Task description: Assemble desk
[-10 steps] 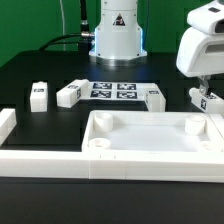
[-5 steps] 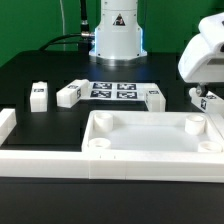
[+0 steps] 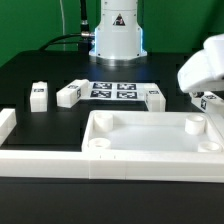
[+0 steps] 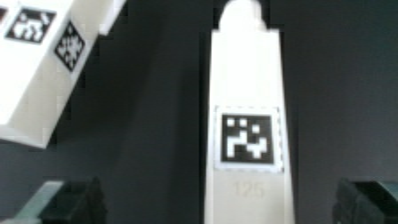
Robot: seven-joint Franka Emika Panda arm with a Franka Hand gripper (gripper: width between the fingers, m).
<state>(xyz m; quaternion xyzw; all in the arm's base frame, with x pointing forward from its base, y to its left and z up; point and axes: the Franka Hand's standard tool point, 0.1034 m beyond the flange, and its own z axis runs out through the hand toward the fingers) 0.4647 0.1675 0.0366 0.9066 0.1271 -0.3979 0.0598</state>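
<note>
Gripper jaws stand wide and hold nothing. In the wrist view its two dark fingertips are blurred and cropped at the frame corners, one on either side of a white leg, with dark gaps between them and it. The leg's black-white tag faces the camera; a faint mark beneath it reads 125. A white part just beside the leg, probably another leg, is cut off by the frame edge.

In the exterior view the bulky gripper body is cropped at the exterior view's right and covers a small part of the leg below it. The tabletop lies rim up just behind the border rail. On the dark table behind it are the left leg, the slanted leg and the middle leg, with the marker board between the last two.
</note>
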